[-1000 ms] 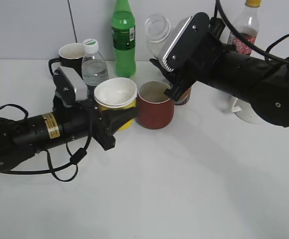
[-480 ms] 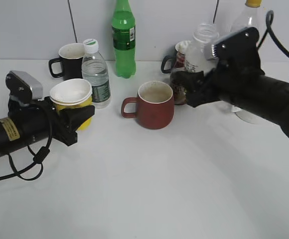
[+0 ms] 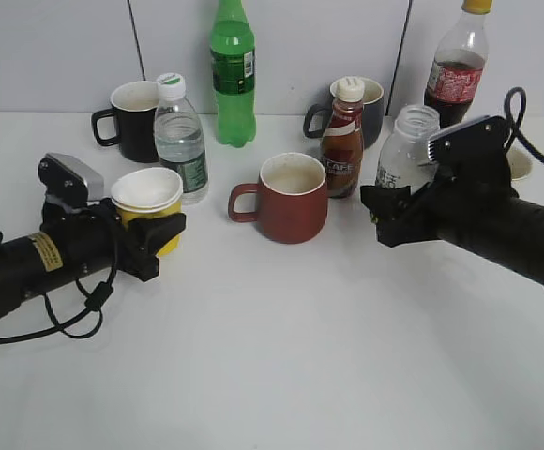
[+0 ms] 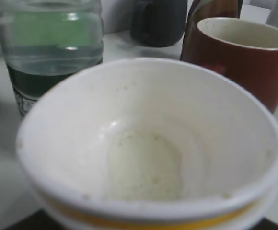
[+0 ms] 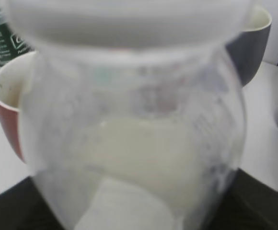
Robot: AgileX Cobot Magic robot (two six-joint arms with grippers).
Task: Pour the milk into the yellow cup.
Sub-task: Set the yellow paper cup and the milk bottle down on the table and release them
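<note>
The yellow cup [image 3: 147, 199] is upright at the left, with my left gripper [image 3: 162, 234] shut around its lower part. In the left wrist view the cup [image 4: 148, 143] fills the frame, with a little white liquid in its white bottom. The milk bottle [image 3: 405, 148] is upright at the right, capless, and my right gripper [image 3: 389, 211] is shut around its lower body. In the right wrist view the bottle [image 5: 139, 143] fills the frame, with white liquid low inside. The fingertips are hidden in both wrist views.
A dark red mug [image 3: 291, 197] stands between the arms, with a brown coffee bottle [image 3: 343, 141] and a grey mug [image 3: 370, 103] behind it. A water bottle [image 3: 180, 136], a black mug [image 3: 133, 108], a green bottle [image 3: 233, 70] and a cola bottle [image 3: 458, 66] stand at the back.
My left gripper has carried the yellow cup left, away from the red mug. My right gripper has turned the milk bottle from tipped to upright and moved it right and down.
</note>
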